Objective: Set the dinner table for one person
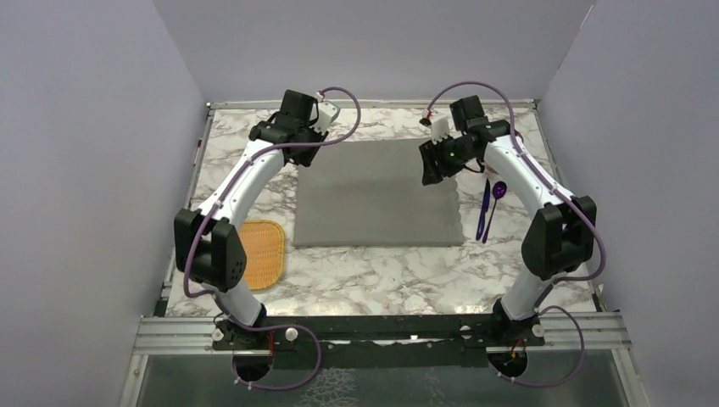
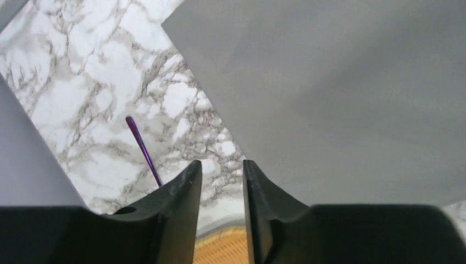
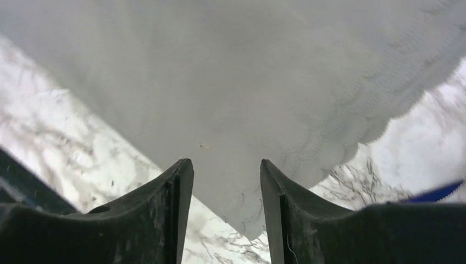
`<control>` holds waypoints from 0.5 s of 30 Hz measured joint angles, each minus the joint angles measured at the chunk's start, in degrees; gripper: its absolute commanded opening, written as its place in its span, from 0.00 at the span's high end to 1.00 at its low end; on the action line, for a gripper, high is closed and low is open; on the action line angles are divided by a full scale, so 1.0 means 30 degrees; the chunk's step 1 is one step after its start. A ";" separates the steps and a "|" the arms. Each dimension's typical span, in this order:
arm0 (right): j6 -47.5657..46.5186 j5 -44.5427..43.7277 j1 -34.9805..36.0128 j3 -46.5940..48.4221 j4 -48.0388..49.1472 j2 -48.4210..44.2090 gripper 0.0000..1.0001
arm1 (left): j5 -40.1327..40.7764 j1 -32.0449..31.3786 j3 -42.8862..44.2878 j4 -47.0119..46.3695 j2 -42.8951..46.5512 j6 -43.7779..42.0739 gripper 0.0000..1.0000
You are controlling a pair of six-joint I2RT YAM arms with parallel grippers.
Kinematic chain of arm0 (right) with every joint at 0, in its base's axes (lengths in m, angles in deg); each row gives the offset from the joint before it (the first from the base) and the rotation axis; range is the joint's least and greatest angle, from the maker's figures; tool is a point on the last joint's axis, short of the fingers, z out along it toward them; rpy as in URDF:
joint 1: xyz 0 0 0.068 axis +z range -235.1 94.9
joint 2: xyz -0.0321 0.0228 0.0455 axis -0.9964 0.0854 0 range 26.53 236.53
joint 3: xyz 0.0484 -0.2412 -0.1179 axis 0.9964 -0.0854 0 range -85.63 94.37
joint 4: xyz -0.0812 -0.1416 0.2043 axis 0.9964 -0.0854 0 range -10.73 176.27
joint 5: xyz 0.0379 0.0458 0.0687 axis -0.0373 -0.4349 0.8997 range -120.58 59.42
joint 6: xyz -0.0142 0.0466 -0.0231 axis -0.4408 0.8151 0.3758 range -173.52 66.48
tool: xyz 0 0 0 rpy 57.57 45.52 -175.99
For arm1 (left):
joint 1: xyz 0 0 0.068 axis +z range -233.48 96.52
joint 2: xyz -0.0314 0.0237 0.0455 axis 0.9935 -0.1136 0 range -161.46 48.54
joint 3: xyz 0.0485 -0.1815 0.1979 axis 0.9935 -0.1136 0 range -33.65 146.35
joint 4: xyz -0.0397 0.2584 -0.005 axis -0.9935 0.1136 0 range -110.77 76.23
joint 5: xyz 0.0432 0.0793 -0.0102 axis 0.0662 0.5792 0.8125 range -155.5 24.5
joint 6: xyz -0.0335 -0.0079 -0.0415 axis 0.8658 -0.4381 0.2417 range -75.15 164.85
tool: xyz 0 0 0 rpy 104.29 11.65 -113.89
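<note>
The marble dinner table (image 1: 381, 271) carries a grey placemat (image 1: 377, 195) lying flat in its middle. My left gripper (image 1: 295, 146) hovers at the mat's far left corner. In the left wrist view it (image 2: 220, 165) is open, with marble and a bit of orange weave showing in the narrow gap and the mat (image 2: 329, 99) just to the right. My right gripper (image 1: 432, 165) is above the right part of the mat. It (image 3: 226, 162) is open, and the scalloped corner of the mat (image 3: 231, 82) lies on the table below, between the fingers, untouched.
An orange woven mat (image 1: 259, 253) lies at the left near my left arm's elbow. A purple spoon (image 1: 497, 193) and a second purple utensil (image 1: 483, 212) lie right of the placemat. A thin purple stick (image 2: 143, 148) rests on the marble. Grey walls close the sides.
</note>
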 measured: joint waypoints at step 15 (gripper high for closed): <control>-0.0175 0.6900 0.1209 0.0000 -0.0641 0.0168 0.29 | 0.0102 0.2637 -0.3628 0.1494 0.5005 0.0299 0.38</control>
